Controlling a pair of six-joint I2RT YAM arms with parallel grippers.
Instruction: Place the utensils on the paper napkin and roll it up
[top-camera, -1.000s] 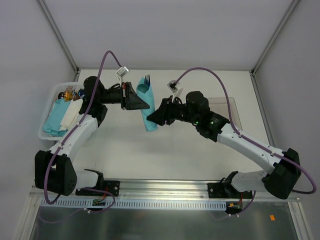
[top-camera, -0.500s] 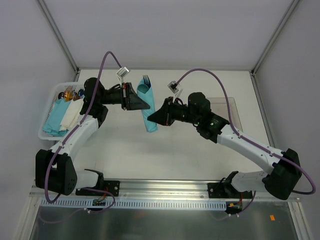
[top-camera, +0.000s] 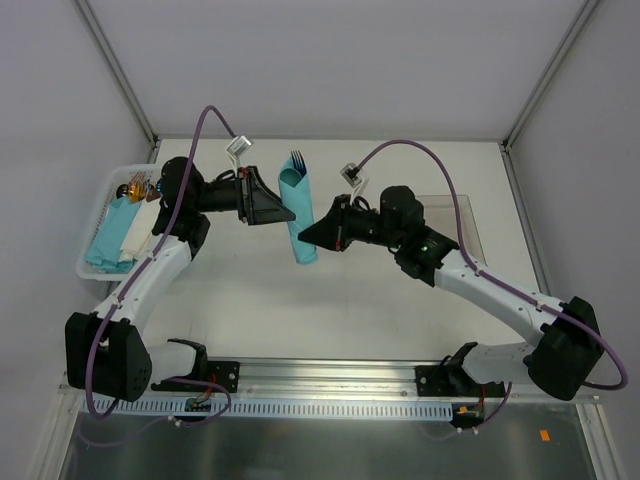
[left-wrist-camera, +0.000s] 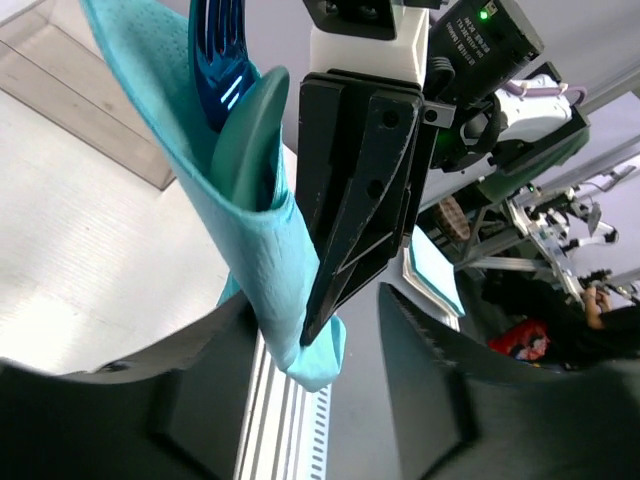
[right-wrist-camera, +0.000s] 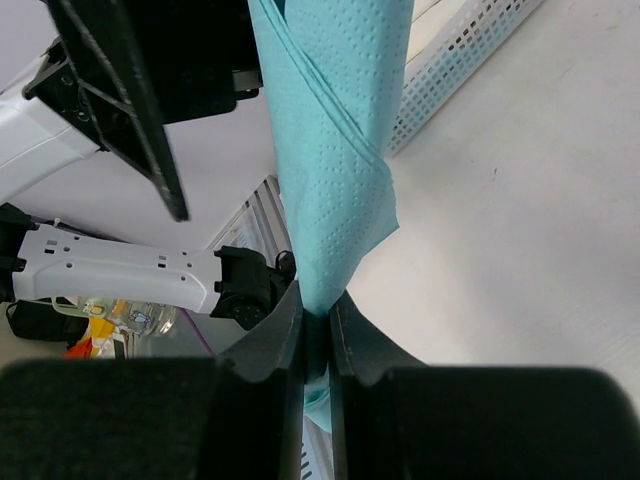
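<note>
Napkin (top-camera: 298, 215) rolled into teal cone around utensils (top-camera: 295, 160).

My left arm (top-camera: 150, 278) and right arm (top-camera: 492, 292): white shells on the long links; bulky black housings at every joint; black base plates (top-camera: 215, 372) at the near edge of the worktop. A purple cable (top-camera: 207, 122) loops off each wrist to a small pale connector block (top-camera: 238, 147); one green light (left-wrist-camera: 487, 13) glows on the right forearm's black casing. Left claw (left-wrist-camera: 315, 300): dull black fingers (left-wrist-camera: 430, 350); inner edges finely toothed. Right claw (right-wrist-camera: 318, 300): long black wedge fingers (left-wrist-camera: 355, 190); triangular cut-outs; small recessed screws.
</note>
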